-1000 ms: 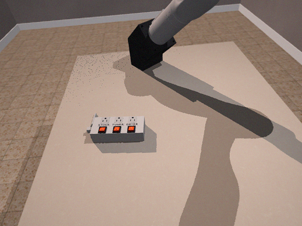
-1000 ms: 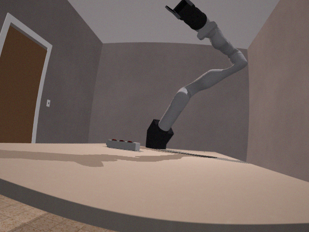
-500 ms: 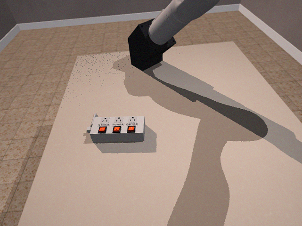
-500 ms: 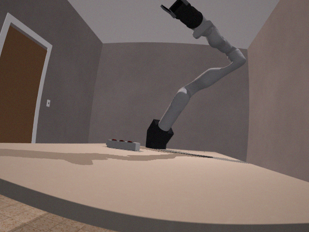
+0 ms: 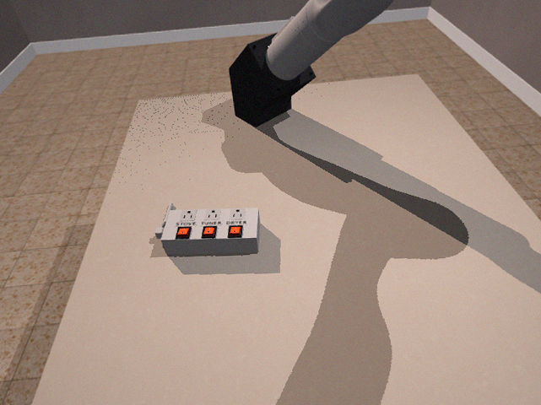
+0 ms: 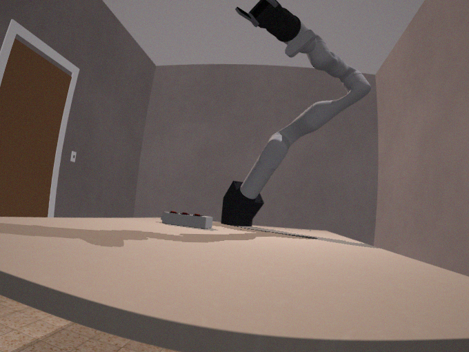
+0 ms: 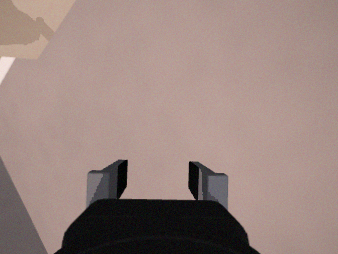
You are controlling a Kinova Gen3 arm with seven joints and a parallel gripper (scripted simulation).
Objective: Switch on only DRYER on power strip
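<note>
A grey power strip (image 5: 210,231) lies flat on the beige table, left of the middle, with its top face up. It carries three switches labelled STOVE (image 5: 183,232), TUNER (image 5: 208,231) and DRYER (image 5: 234,231); all three glow orange-red. The strip also shows small and far in the exterior view (image 6: 186,219). My gripper (image 7: 158,173) is open and empty, with only bare wall or ceiling between the fingers in the wrist view. It hangs high above the table in the exterior view (image 6: 252,12), far from the strip. The strip is out of the wrist view.
The arm's black base (image 5: 263,82) stands at the far edge of the table, behind the strip. The arm's shadow (image 5: 356,243) runs across the right half of the table. A brown door (image 6: 28,140) is in the left wall.
</note>
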